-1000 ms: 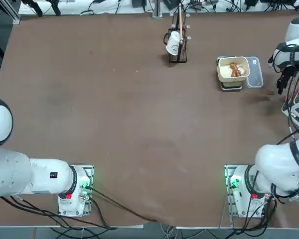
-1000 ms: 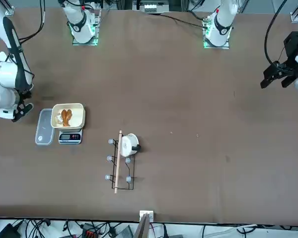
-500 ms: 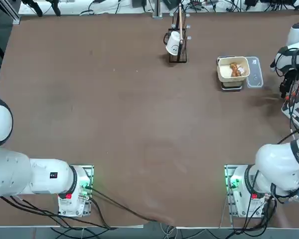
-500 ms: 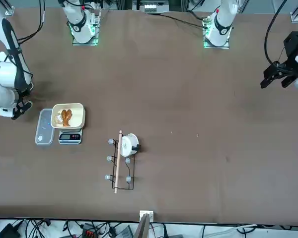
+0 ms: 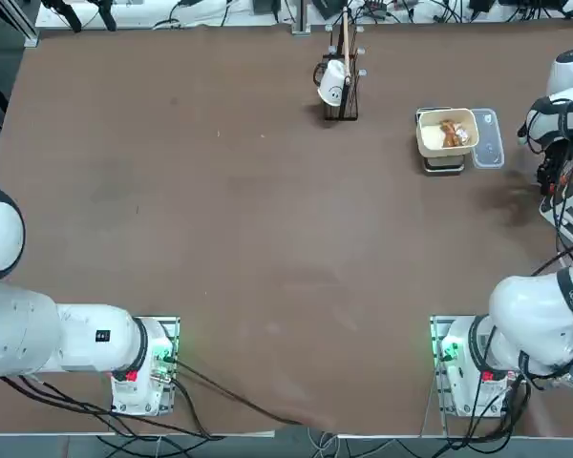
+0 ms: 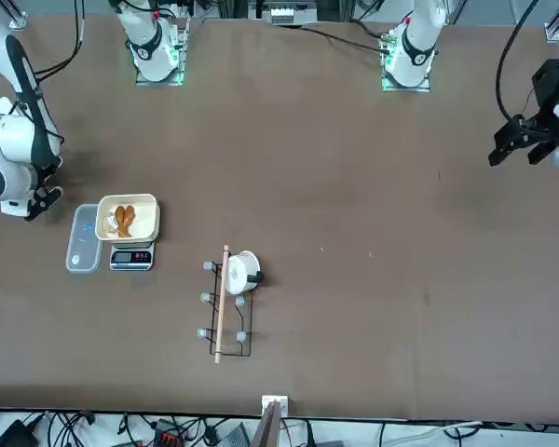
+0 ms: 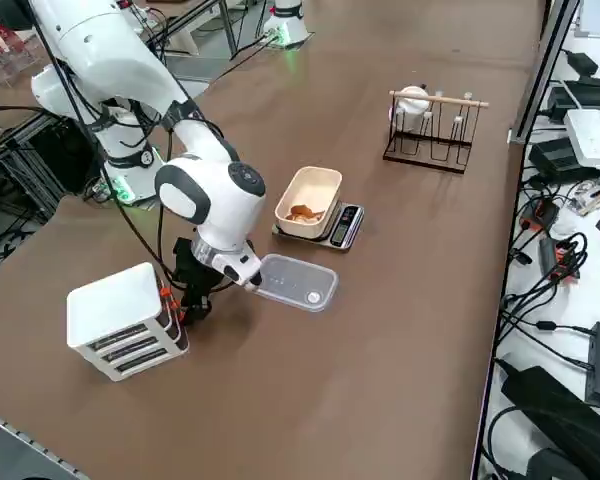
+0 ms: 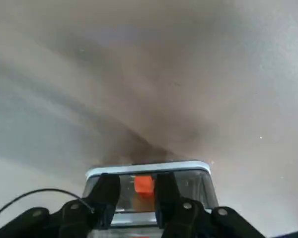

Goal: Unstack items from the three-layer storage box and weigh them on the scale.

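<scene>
The step in hand was judged to be the reach into the three-layer storage box (image 7: 125, 318), which stood at the robot's right edge of the tabletop (image 5: 267, 210). The right claw (image 8: 137, 194) was held low against the front of the box. In the wrist view its fingers (image 8: 107, 191) were parted by a narrow gap on either side of an orange tab (image 8: 143, 184) on a clear-fronted drawer; whether the tab was actually pinched could not be told.

The next move was judged to call for closing on that tab and drawing the drawer out level, so an item could be lifted.

One box, one scale (image 7: 338, 226) and one cream tub (image 7: 308, 200) upon it were counted. Brown items (image 5: 451, 133) lay in the tub, perhaps two. One clear lid (image 7: 297, 282) lay just beside the scale, and one wire rack (image 5: 341, 81) with one white cup (image 5: 331, 84) stood well apart.
</scene>
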You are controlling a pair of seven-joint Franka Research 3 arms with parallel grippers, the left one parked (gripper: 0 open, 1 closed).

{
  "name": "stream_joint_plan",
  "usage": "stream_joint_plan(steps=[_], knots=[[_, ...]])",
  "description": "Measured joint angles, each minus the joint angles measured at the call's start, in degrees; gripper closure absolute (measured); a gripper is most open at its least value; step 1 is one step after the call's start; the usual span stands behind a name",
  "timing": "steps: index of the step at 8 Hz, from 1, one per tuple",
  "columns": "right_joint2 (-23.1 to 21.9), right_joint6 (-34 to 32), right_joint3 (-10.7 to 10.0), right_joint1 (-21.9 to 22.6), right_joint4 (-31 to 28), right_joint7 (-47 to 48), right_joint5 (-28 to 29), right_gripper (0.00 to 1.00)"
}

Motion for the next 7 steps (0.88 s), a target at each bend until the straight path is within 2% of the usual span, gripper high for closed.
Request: stream_joint_plan(steps=[7], knots=[[1.09,0.51,0.0,-0.07,-0.05,1.01,-1.78,0.53]])
